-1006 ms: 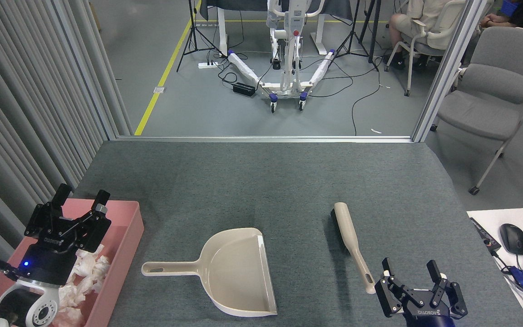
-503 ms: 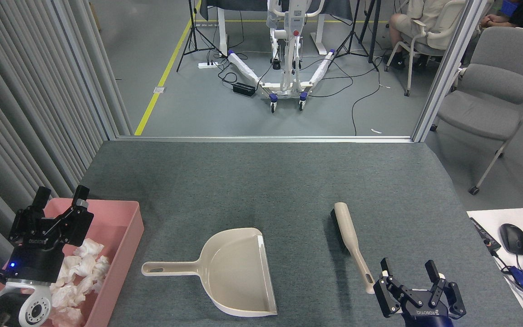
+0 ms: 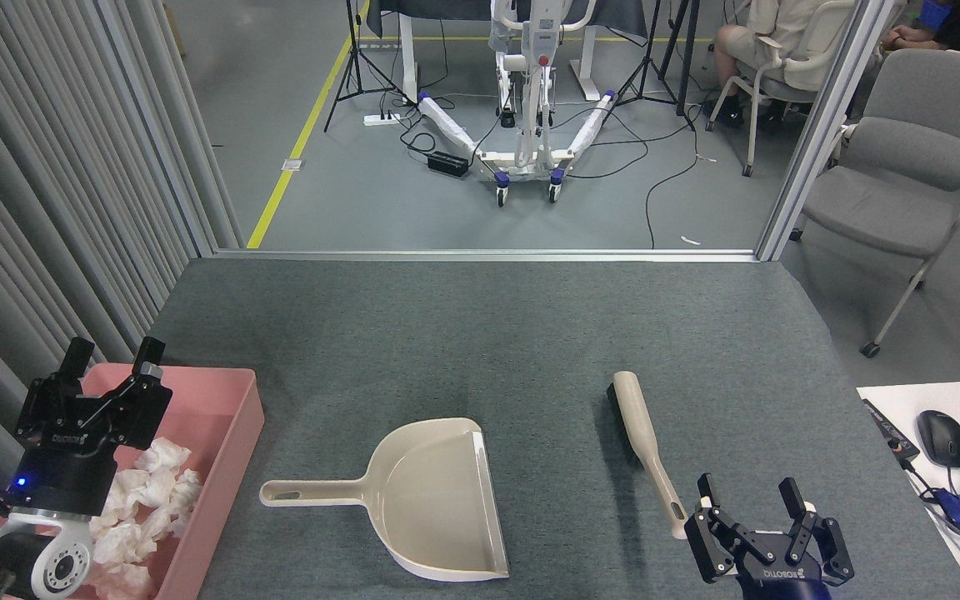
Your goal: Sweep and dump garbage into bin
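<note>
Now crumpled white garbage (image 3: 142, 500) heaped in the pink bin (image 3: 230, 450), left tool (image 3: 113, 360) and right tool (image 3: 748, 497) both wide, empty.

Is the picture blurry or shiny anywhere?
Head view: sharp all over, evenly lit; the dustpan shows only a faint sheen, and the brush casts a soft shadow to its left on the gray mat. No strong glare.
</note>
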{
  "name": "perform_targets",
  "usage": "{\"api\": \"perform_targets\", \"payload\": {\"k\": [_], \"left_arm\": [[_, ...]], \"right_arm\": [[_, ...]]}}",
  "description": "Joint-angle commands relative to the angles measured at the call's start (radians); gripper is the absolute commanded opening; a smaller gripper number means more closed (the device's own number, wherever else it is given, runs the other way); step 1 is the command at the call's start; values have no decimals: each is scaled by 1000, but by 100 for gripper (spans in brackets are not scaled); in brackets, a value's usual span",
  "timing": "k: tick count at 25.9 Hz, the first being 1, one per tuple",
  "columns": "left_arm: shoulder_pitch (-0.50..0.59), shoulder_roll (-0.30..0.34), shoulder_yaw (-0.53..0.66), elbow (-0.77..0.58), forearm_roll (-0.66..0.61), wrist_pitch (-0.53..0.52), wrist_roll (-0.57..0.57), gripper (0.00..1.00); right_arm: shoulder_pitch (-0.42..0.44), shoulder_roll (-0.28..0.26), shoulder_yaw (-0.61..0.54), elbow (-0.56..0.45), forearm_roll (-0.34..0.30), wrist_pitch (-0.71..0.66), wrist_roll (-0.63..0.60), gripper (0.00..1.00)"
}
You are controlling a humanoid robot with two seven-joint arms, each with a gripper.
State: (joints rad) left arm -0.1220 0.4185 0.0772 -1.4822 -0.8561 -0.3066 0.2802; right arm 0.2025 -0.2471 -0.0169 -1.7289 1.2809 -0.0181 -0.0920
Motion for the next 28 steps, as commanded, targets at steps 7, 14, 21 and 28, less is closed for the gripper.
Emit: {"api": "perform_targets", "payload": {"k": [7, 14, 21, 28], "left_arm": [[21, 39, -16, 22, -1, -65, -84, 99], [148, 51, -30, 17, -18, -167, -102, 99], [240, 46, -20, -73, -63, -218, -18, 99], [248, 46, -24, -75, -118, -203, -26, 99]], "right_arm": [[2, 2, 0, 0, 0, 0, 0, 98], [2, 2, 2, 0, 0, 0, 0, 98], [2, 2, 2, 0, 0, 0, 0, 98], [2, 3, 2, 0, 0, -2, 0, 98]]}}
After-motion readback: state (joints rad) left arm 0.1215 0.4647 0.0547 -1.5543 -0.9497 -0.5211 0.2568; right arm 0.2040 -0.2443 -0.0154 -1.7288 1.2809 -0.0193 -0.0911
